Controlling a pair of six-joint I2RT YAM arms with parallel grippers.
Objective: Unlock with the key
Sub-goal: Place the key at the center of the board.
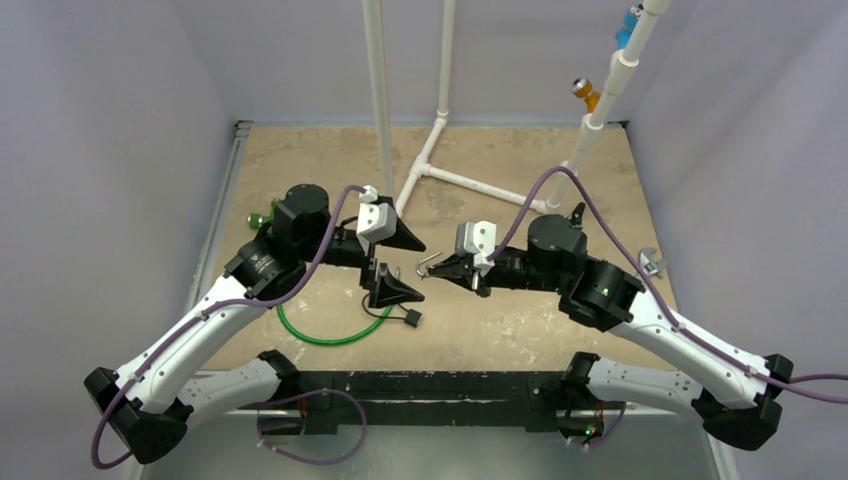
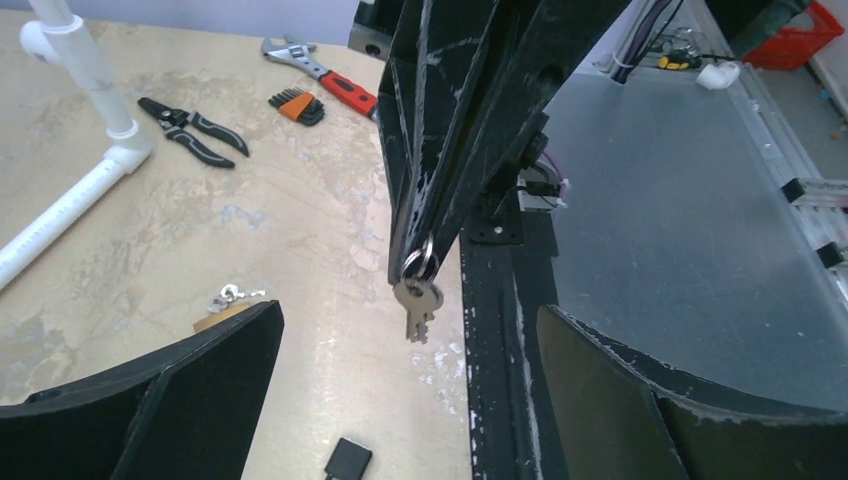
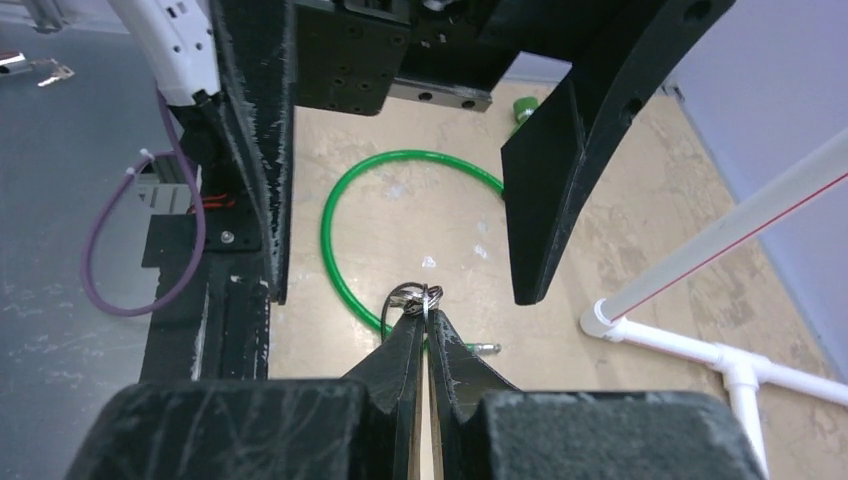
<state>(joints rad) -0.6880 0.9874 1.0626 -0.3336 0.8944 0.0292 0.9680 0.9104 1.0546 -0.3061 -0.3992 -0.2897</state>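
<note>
A small silver key (image 2: 418,305) hangs from a key ring (image 3: 420,295) that is pinched in the tips of my right gripper (image 3: 425,315), which is shut on the ring. In the top view the key (image 1: 428,265) sits mid-table between the two arms. My left gripper (image 1: 423,272) is wide open, one finger (image 2: 200,380) on each side of the hanging key and touching nothing. A brass piece with a silver shackle (image 2: 228,305), apparently a small padlock, lies on the table and is partly hidden behind that finger.
A green cable loop (image 1: 330,338) lies near the left arm, with a small black block (image 1: 411,319) beside it. White pipe frame (image 1: 440,170) stands at the back. Pliers (image 2: 195,130), hex keys (image 2: 295,105) and a wrench (image 2: 320,75) lie at the right.
</note>
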